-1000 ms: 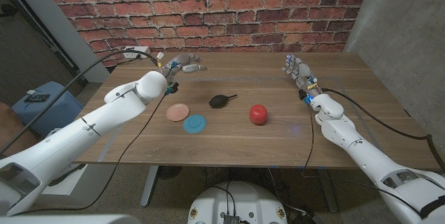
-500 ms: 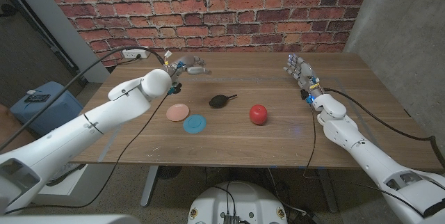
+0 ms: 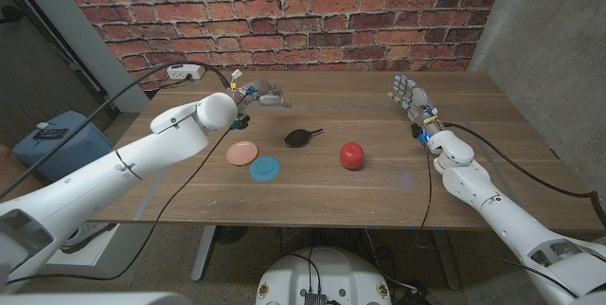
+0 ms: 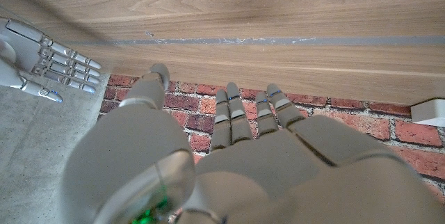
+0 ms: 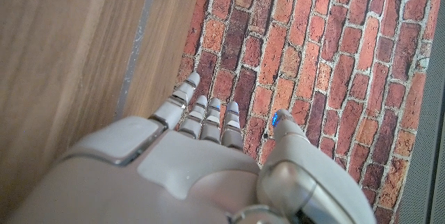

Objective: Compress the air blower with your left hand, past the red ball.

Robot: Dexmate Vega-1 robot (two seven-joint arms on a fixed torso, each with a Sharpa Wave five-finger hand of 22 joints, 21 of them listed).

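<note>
The air blower (image 3: 300, 137) is a small black rubber bulb, rounded at one end, with a thin black nozzle pointing away toward the back right. It lies on its side on the table (image 3: 379, 191), nearer to you than your left hand (image 3: 264, 94) and a little to that hand's right, well apart from it. Your left hand hovers near the table's far edge with its fingers spread and nothing in them. The red ball (image 3: 352, 155) sits slightly nearer to you than the blower, on its right side, apart from it. Your right hand (image 3: 409, 95) stands at the far right of the table, fingers extended, holding nothing.

The table is brown wood-grain. A pink disc (image 3: 242, 152) and a blue disc (image 3: 265, 168) lie touching, just left of the blower. Behind the table runs a red brick wall (image 3: 284, 11).
</note>
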